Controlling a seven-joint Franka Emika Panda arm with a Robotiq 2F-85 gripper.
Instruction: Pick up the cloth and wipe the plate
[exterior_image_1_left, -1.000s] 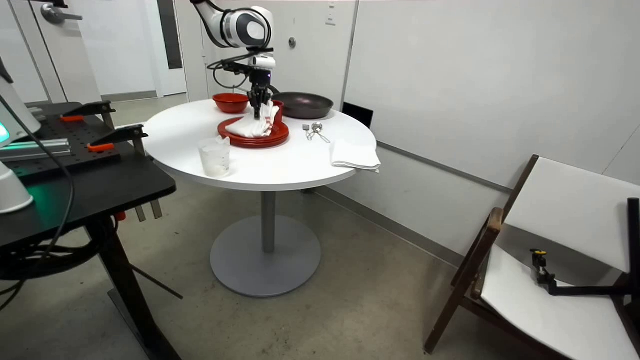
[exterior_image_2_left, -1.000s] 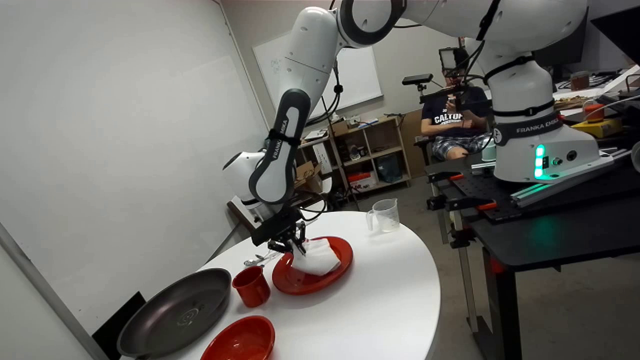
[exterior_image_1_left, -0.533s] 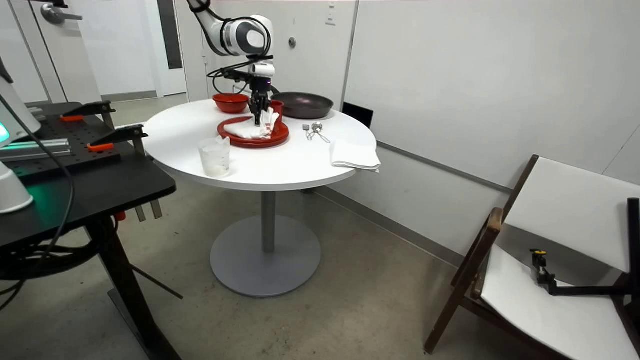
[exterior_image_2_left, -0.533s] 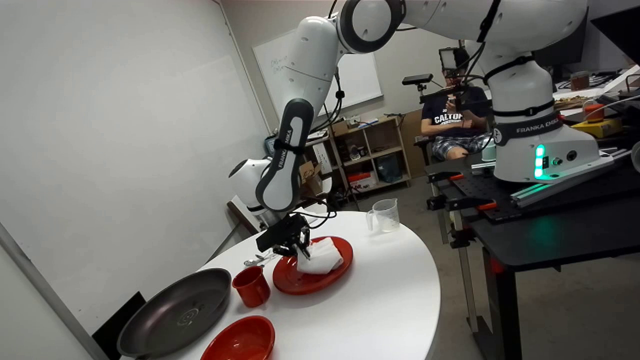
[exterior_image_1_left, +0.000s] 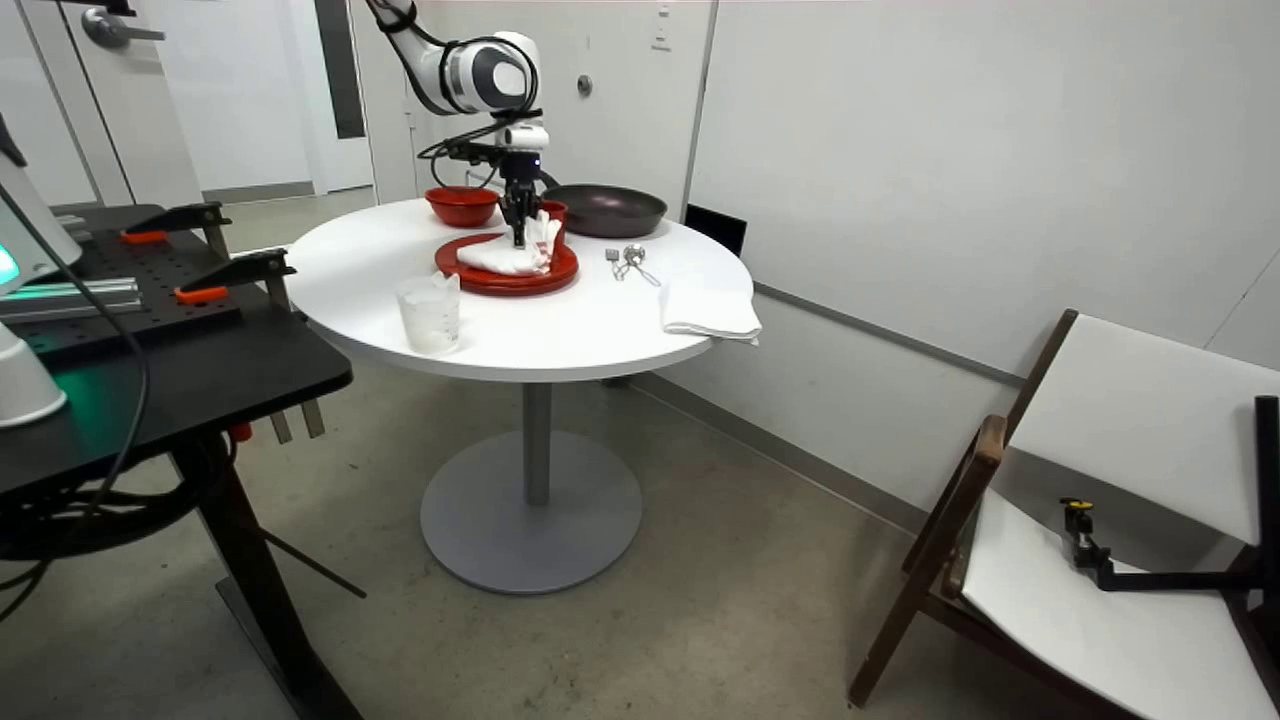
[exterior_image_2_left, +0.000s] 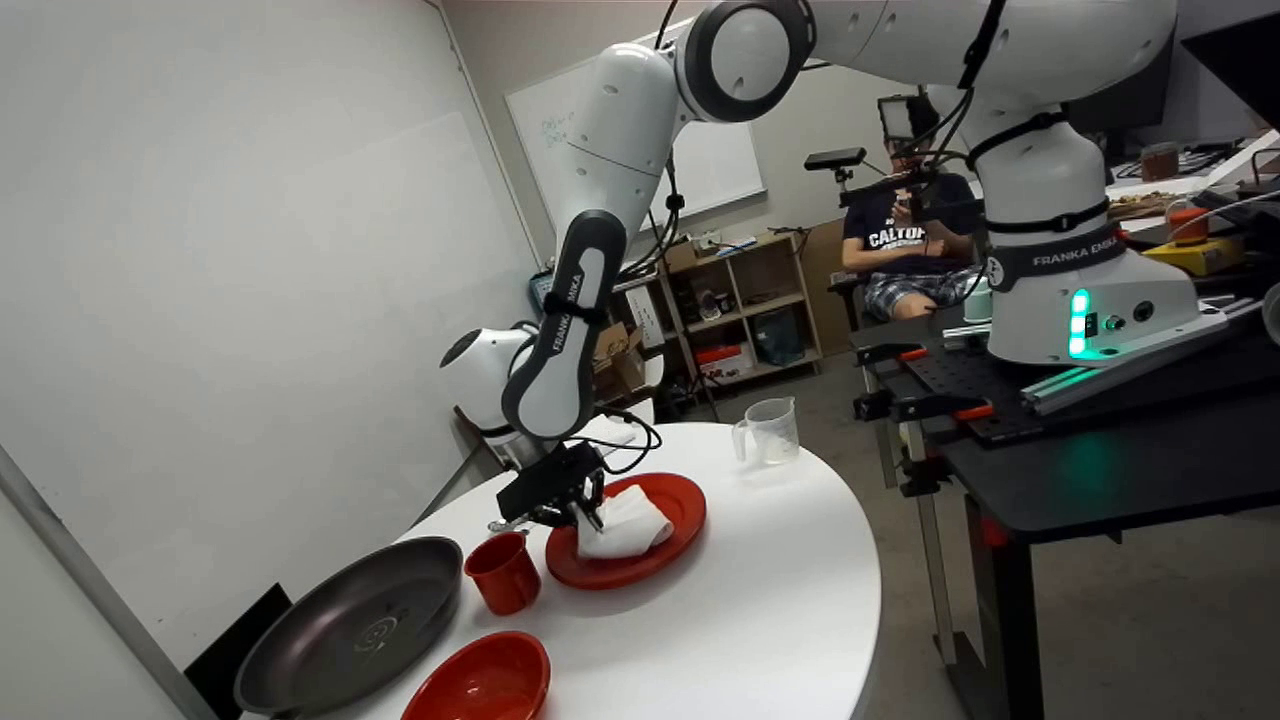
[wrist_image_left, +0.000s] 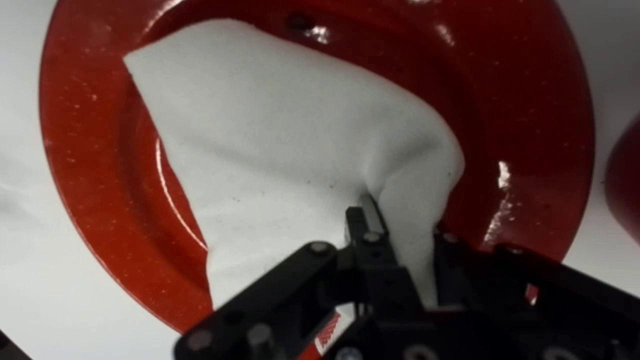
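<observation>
Cloth (wrist_image_left: 280, 130), pinched in the closed gripper (exterior_image_1_left: 519, 239), has just slid a little over the plate (wrist_image_left: 80, 155) toward the mug (exterior_image_2_left: 503, 576); wiping looks under way.

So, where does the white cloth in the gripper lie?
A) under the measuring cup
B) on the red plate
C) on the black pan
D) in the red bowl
B: the wrist view shows the white cloth, a fold of it held in the gripper, spread across the red plate.
</observation>
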